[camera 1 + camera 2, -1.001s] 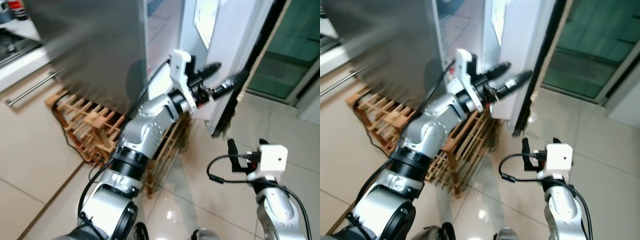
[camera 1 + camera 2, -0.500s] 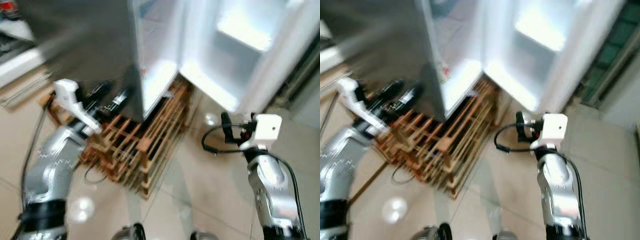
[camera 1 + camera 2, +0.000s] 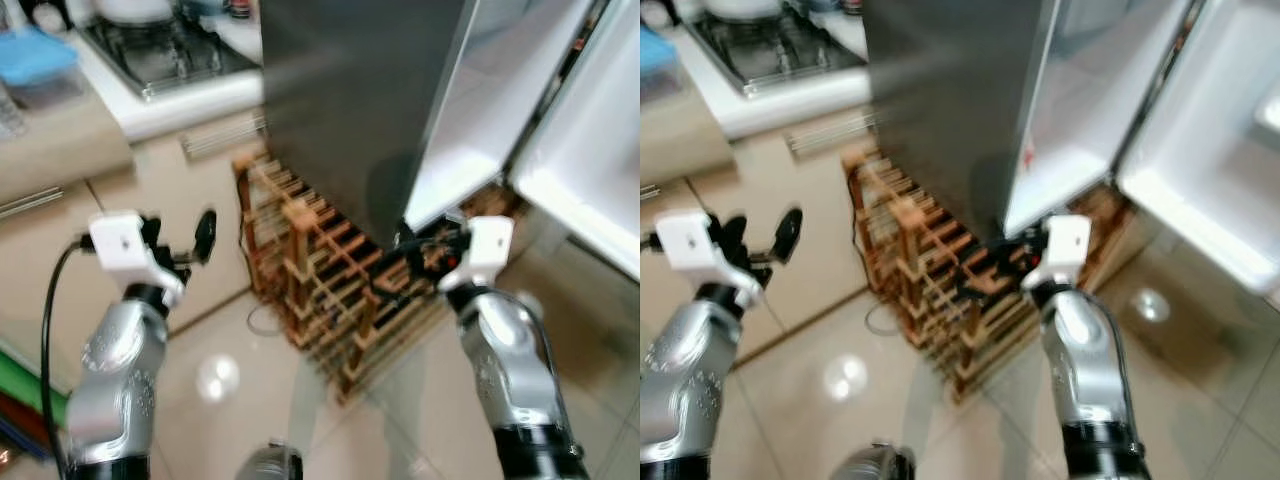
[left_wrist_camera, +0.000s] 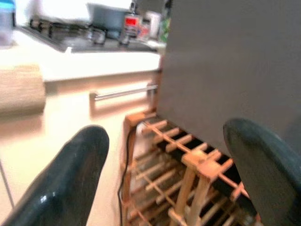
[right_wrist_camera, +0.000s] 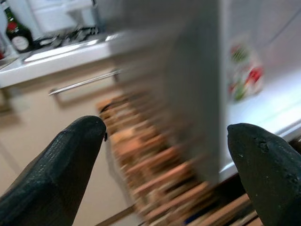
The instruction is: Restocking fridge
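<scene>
I see the fridge (image 3: 370,90) in the upper centre of the head view, its grey side facing me and its door (image 3: 590,170) swung open at the upper right, white inside. A wooden wine rack (image 3: 330,290) stands on the tiled floor (image 3: 220,380) against the fridge's foot, mid-frame. My right gripper (image 5: 164,155) hangs empty just in front of the rack at centre right, fingers spread wide. My left gripper (image 4: 164,165) is raised at the left of the frame, also spread and holding nothing, near the cabinet front (image 3: 60,240). A stovetop (image 3: 165,50) sits on the counter at the upper left. Everything is motion-blurred.
</scene>
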Tool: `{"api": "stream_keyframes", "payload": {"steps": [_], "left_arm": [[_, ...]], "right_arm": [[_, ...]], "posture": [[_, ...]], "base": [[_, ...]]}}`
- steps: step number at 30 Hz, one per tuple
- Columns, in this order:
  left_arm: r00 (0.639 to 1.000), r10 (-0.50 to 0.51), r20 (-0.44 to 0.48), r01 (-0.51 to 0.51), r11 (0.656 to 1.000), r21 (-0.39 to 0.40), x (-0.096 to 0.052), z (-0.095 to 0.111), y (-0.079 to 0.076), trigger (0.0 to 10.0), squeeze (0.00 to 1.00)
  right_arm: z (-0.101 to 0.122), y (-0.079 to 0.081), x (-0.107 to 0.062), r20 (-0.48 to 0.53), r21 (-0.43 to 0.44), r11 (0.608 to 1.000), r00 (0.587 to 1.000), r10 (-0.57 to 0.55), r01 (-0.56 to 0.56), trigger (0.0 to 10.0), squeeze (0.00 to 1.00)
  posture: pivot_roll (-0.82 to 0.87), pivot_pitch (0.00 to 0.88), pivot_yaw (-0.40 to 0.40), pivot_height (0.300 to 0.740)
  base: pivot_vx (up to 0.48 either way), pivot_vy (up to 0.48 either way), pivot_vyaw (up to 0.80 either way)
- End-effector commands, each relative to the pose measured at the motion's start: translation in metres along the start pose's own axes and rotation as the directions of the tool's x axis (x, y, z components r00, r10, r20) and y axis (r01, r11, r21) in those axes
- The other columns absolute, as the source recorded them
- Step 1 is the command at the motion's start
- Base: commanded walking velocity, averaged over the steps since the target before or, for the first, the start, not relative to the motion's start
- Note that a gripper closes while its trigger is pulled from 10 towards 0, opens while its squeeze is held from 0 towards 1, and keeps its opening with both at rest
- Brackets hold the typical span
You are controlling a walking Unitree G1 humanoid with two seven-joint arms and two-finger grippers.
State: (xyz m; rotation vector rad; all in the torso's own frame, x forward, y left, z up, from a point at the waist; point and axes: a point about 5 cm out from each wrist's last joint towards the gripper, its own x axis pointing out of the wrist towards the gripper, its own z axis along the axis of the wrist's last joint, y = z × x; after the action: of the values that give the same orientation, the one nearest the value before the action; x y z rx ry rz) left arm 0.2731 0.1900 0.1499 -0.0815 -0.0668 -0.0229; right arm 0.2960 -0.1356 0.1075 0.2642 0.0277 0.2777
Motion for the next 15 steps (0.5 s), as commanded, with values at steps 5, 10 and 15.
{"api": "stream_keyframes", "payload": {"steps": [5,10,15], "left_arm": [[0.99,0.141,0.013,-0.141,0.983,0.116,0.006,0.007,0.004,10.0,0.0],[0.993,0.118,-0.024,-0.115,0.987,0.113,0.009,-0.001,-0.011,10.0,0.0],[0.996,0.092,-0.002,-0.091,0.987,0.134,0.019,0.004,-0.013,10.0,0.0]], "right_arm": [[-0.005,-0.001,0.0,-0.04,0.001,1.0,0.999,0.029,-0.029,10.0,0.0],[-0.001,0.002,0.004,-0.029,-0.018,0.998,0.998,0.058,-0.058,10.0,0.0],[0.0,0.005,0.006,-0.022,-0.041,0.996,0.997,0.073,-0.074,10.0,0.0]], "posture": [[-0.04,0.0,0.023,0.74],[-0.04,0.0,0.022,0.74],[-0.05,0.0,0.022,0.74]], "base": [[0.0,-0.384,0.42],[0.0,-0.253,0.41],[0.0,0.0,0.41]]}}
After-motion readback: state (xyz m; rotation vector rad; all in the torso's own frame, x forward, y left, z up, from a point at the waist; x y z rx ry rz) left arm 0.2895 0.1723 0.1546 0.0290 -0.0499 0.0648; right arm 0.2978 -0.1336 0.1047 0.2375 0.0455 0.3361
